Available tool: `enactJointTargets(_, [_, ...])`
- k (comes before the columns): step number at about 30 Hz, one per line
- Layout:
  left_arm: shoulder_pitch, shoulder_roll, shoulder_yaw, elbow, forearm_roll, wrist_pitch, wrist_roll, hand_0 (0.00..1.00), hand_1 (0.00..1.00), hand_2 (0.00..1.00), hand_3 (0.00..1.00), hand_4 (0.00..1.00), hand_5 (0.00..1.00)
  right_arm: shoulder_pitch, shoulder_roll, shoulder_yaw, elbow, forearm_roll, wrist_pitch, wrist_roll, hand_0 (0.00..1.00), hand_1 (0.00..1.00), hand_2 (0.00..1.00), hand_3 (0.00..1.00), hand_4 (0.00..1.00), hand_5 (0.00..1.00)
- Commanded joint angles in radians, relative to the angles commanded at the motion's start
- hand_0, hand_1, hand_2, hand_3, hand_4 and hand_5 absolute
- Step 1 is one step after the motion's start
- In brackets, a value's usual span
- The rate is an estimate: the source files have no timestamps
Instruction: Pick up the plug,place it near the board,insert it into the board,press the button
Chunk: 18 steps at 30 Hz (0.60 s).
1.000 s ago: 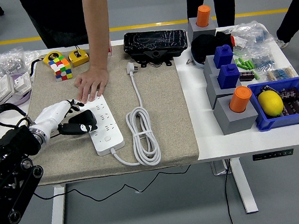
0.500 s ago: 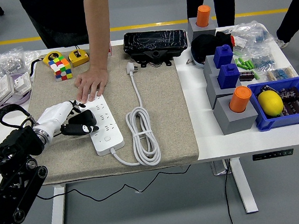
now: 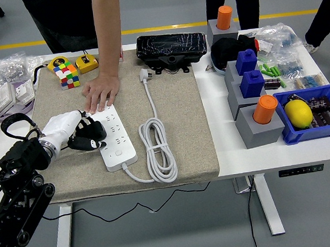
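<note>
Beige matting carried the power strip; at nine o'clock, the left hand gripped the plug, which risked jamming if tilted.

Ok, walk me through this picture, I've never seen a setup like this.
The camera sits high on a humanoid robot, looking down over its table. The black arm entering at the lower left ends in the robot's left hand, whose fingers grip a black plug beside a white power strip lying on a beige mat. A person's hand at the far side presses on the strip's far end. The strip's white cable lies coiled beside it. At the right stand grey blocks and a blue bin holding a lemon.
</note>
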Motion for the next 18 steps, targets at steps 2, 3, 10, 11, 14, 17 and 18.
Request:
enactJointTargets(2, [0.0, -0.001, 0.0, -0.002, 0.0, 0.013, -0.001, 0.283, 0.261, 0.505, 0.531, 0.99, 0.135, 0.0, 0.0, 0.001, 0.0, 0.0, 0.0, 0.0, 0.804, 0.747, 0.727, 0.764, 0.998, 0.998])
enactJointTargets(3, [-0.001, -0.001, 0.001, -0.003, 0.0, 0.023, -0.003, 0.283, 0.261, 0.505, 0.531, 0.99, 0.135, 0.0, 0.0, 0.002, 0.0, -0.001, 0.0, 0.0, 0.804, 0.747, 0.727, 0.764, 0.998, 0.998])
enactJointTargets(10, [-0.003, -0.004, 0.003, -0.007, 0.0, 0.027, -0.001, 0.259, 0.174, 0.437, 0.514, 0.917, 0.073, 0.0, -0.001, 0.004, 0.0, -0.002, 0.0, -0.001, 0.804, 0.747, 0.727, 0.764, 0.998, 0.998])
enactJointTargets(11, [-0.003, -0.003, 0.006, -0.007, 0.0, 0.023, 0.001, 0.259, 0.174, 0.437, 0.514, 0.917, 0.073, 0.0, -0.002, 0.005, 0.0, -0.002, 0.0, 0.0, 0.804, 0.747, 0.727, 0.764, 0.998, 0.998])
enactJointTargets(14, [-0.001, -0.004, 0.015, -0.005, 0.0, 0.019, 0.0, 0.253, 0.164, 0.424, 0.512, 0.903, 0.061, 0.001, -0.003, 0.01, 0.0, -0.004, -0.002, 0.001, 0.804, 0.747, 0.727, 0.763, 0.998, 0.998])
enactJointTargets(17, [0.0, -0.007, 0.017, -0.003, 0.0, 0.023, -0.002, 0.253, 0.164, 0.424, 0.512, 0.903, 0.061, 0.001, -0.004, 0.012, 0.0, -0.004, -0.002, 0.001, 0.804, 0.747, 0.727, 0.763, 0.998, 0.998])
enactJointTargets(18, [0.001, -0.008, 0.015, -0.003, 0.0, 0.027, -0.003, 0.253, 0.164, 0.424, 0.512, 0.903, 0.061, 0.001, -0.004, 0.012, 0.0, -0.004, -0.002, 0.001, 0.804, 0.747, 0.727, 0.763, 0.998, 0.998])
